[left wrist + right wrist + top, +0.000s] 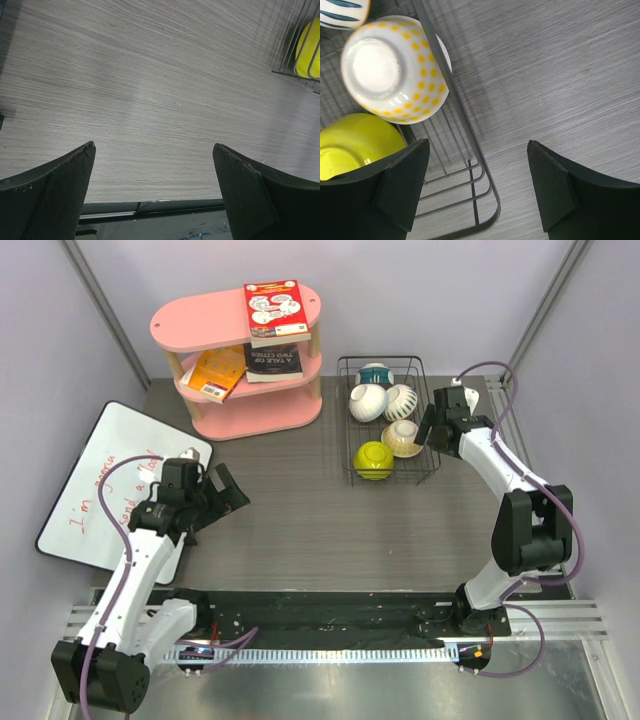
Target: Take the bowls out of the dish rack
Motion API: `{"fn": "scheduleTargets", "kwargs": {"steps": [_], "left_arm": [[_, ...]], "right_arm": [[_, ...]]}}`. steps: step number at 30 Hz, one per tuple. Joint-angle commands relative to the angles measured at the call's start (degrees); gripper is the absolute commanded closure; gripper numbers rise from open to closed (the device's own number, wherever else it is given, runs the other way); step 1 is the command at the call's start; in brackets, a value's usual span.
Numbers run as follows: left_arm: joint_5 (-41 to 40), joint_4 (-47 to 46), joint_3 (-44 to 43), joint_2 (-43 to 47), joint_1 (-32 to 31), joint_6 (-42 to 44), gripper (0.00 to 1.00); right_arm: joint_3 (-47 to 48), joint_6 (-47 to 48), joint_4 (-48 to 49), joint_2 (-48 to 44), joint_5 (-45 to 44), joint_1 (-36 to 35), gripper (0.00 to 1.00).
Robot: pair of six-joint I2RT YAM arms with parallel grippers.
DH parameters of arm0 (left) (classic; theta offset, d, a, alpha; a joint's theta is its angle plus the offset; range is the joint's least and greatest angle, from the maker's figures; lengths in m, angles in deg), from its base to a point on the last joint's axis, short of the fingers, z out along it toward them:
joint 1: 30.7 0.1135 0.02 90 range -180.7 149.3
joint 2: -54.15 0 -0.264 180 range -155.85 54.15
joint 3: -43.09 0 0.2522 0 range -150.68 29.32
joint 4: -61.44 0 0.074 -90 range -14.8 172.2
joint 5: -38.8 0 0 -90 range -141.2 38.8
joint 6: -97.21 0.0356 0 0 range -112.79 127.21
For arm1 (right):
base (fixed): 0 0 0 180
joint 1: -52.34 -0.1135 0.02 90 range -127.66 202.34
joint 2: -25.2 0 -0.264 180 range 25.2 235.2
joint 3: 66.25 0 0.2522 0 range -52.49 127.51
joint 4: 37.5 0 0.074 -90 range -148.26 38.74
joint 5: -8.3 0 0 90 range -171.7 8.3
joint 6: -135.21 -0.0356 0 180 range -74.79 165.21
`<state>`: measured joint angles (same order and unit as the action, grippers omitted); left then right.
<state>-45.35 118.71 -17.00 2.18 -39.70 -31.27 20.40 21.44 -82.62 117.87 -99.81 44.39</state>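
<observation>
The black wire dish rack [346,420] stands at the back right and holds several bowls. A yellow-green bowl [373,459] sits at its near end, with a white, yellow-dotted bowl [403,437] upside down beside it. Two more white bowls [366,401] lie in the middle and a teal one [375,373] at the far end. My right gripper [433,426] hovers open over the rack's right rim [455,100], straddling it, beside the dotted bowl [395,70] and the yellow-green bowl [355,145]. My left gripper [222,492] is open over bare table [150,75], far left of the rack.
A pink three-tier shelf [200,325] with books stands at the back left. A whiteboard [90,490] with red writing lies at the left edge, under the left arm. Grey walls close in both sides.
</observation>
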Motion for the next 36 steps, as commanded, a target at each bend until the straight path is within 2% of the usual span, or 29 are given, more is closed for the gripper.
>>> {"fn": "scheduleTargets", "kwargs": {"steps": [1,8,12,16,18,19,28,32,36], "left_arm": [[0.83,-2.11,0.45,0.47,0.03,0.6,0.0],[0.75,-1.4,0.18,-0.24,0.03,0.51,0.0],[0.83,-1.93,0.53,0.11,0.03,0.33,0.0],[0.75,-1.41,0.18,-0.42,-0.06,0.33,0.0],[0.4,-1.41,0.27,0.02,0.03,0.33,0.0],[0.31,-1.41,0.36,0.11,0.03,0.16,0.0],[0.74,-1.85,0.45,-0.07,0.03,0.07,0.01],[0.92,-1.93,0.45,-0.33,0.03,0.16,0.0],[1.97,-2.11,0.53,-0.24,0.03,0.33,0.0]], "right_arm": [[2.44,1.53,1.03,1.9,0.44,1.09,0.17],[-3.43,0.74,3.49,0.86,1.59,1.0,0.31],[-6.52,2.06,5.33,-0.29,2.55,1.0,0.52],[-8.63,2.24,5.87,-1.08,2.9,1.09,0.57],[-9.86,2.15,5.78,-2.56,2.99,1.0,0.67],[-10.39,1.97,5.78,-3.27,2.99,1.0,0.84],[-17.94,2.94,5.08,-14.42,0.79,1.0,0.99],[-20.05,1.98,0.79,-18.47,1.41,1.09,0.99],[-22.08,-1.27,-3.97,-24.8,5.97,1.0,0.99]]}}
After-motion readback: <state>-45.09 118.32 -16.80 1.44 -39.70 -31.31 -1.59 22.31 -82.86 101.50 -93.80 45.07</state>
